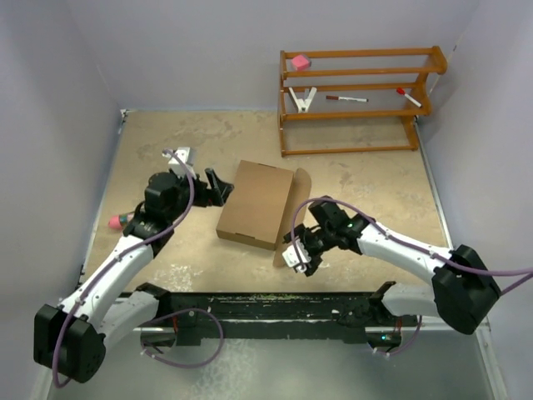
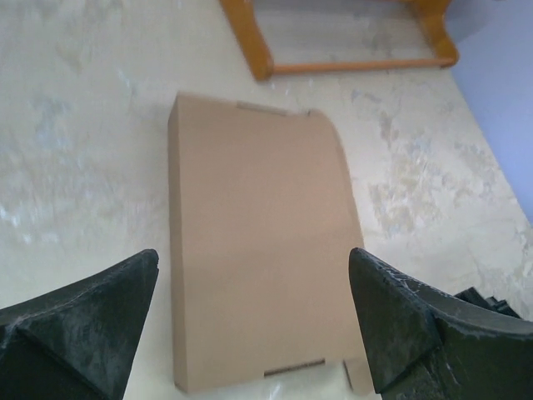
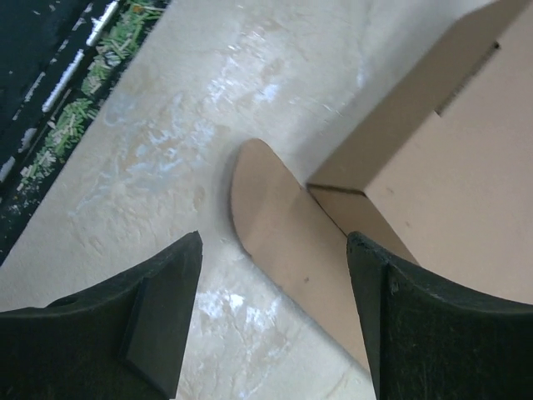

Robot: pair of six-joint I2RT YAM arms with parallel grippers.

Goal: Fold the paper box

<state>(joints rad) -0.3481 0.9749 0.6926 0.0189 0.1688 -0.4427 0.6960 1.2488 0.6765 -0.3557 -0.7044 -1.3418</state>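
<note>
Flanking the paper box, arms bent

Both arms are showing white link shells with black joint housings: left arm, right arm. Mauve cables are looping along each one, trailing down to the black base rail at the near edge. The fingers are showing matte black, wedge-shaped, scuffed grey along their edges.

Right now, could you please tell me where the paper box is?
In the top view the paper box lies mid-table, between the open left claw and the open right claw, on the near side of the wooden rack.
</note>
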